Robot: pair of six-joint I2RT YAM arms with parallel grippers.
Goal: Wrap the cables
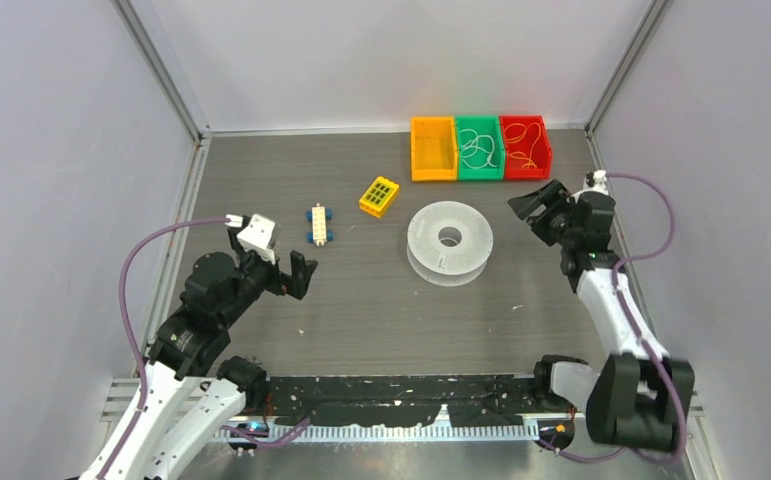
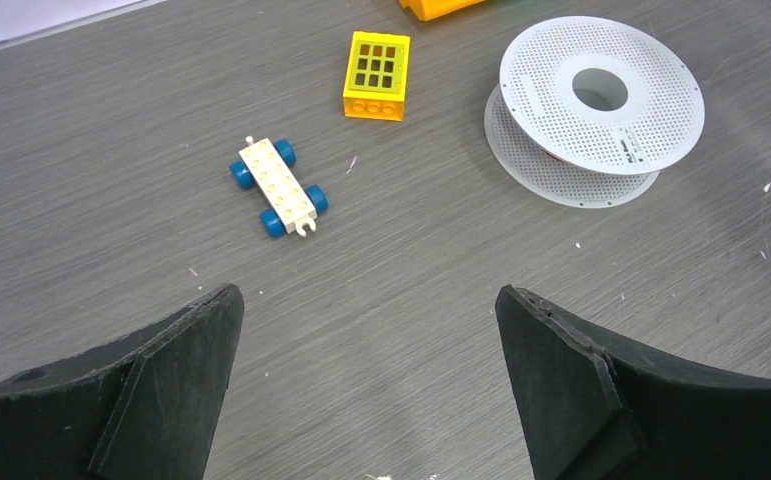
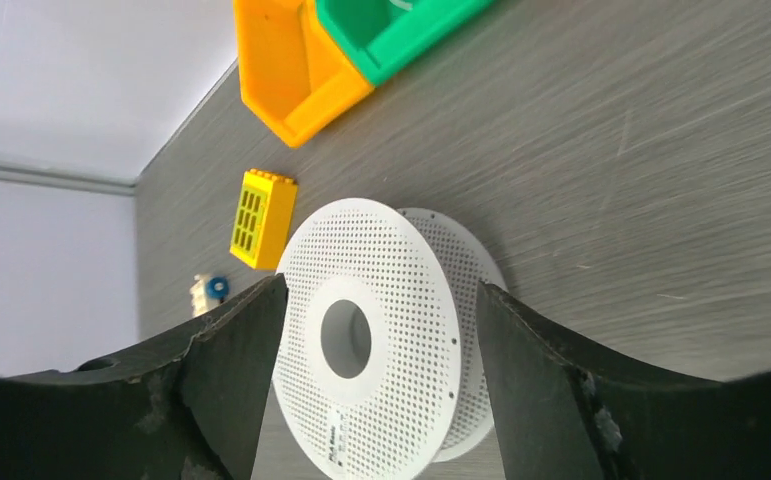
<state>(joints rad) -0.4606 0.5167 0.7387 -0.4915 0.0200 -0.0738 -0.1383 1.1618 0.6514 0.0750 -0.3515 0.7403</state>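
Apparently the cables point(image 2: 553, 157) lie loose in the green and red bins, not between the flanges of the white perforated spool point(image 2: 541, 90), so the winding looks not yet begun. The right gripper point(image 1: 533, 215), beside the spool, and the left gripper point(image 2: 369, 300), well apart from it, both gape empty.

The surface point(image 2: 81, 150) looks like matt grey laminate with a fine wood grain. The spool point(image 2: 551, 80) is white perforated plastic with a dull finish. The yellow brick point(image 2: 376, 75) and orange bin point(image 3: 291, 70) are smooth, slightly glossy plastic. The left end effector point(image 2: 366, 292) has matt black fingers point(image 2: 176, 370), faintly rough at the edges.
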